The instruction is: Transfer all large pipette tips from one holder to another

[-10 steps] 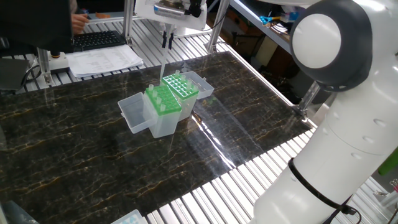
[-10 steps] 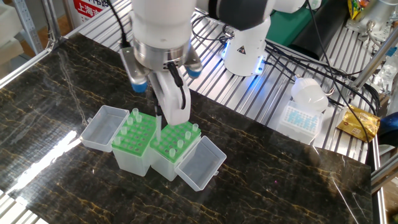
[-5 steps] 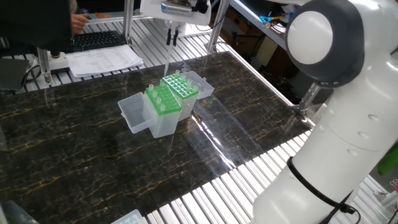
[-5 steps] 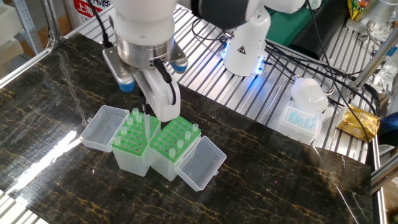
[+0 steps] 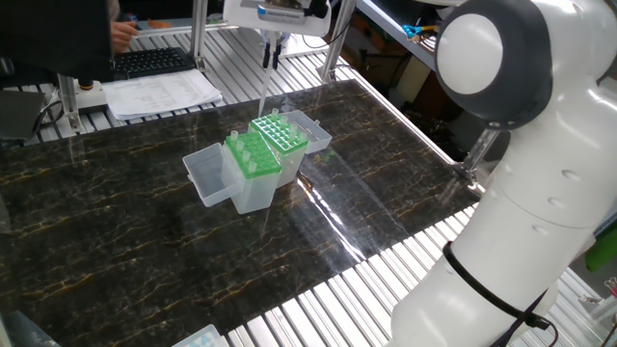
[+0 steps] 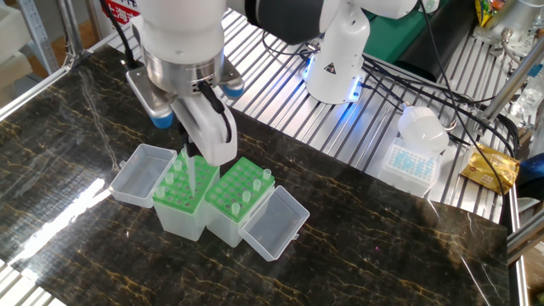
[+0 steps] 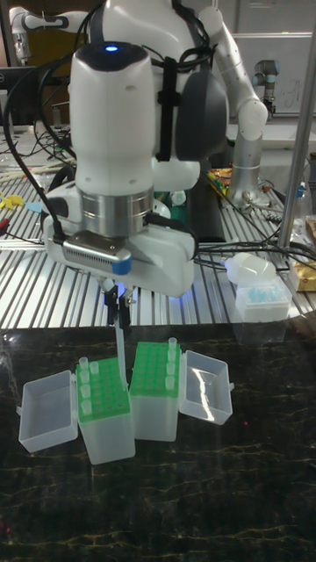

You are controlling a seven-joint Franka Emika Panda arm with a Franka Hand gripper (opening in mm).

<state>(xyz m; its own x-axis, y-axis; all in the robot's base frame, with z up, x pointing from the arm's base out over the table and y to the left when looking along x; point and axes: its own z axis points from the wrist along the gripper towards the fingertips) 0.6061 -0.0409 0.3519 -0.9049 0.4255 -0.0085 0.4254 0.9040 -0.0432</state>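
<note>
- A white robot arm hangs over two clear plastic tip boxes that stand touching side by side on a dark marbled table (image 6: pixel 408 246), each box with its hinged lid folded open to the outside.
- The gripper (image 7: pixel 117 306) points straight down, its two dark fingers pinching the collar of one large pipette tip (image 7: pixel 118 341), which hangs upright and clear of both racks.
- In the tall fixed view the held tip hangs over the left-hand holder (image 7: pixel 104 391), its point just above the green perforated plate and not yet in a hole.
- That holder carries a row of large pipette tips (image 7: pixel 85 382) along its outer edge, their collars standing above the plate.
- The right-hand holder (image 7: pixel 156 373) shows a row of tip collars along its outer edge; most of its holes look empty, though small details are hard to make out.
- Judged from this, the transfer is well under way: several tips sit in the receiving rack, one is in transit, and at least one remains to be fetched.
- Compared with a second ago, the gripper has carried the tip sideways, from above the seam between the two boxes to above the left-hand holder.
- The boxes, their lids and the seated tips have not moved in that time.
- A smaller closed box of blue tips (image 7: pixel 261 303) sits off the table on the slatted bench behind.
</note>
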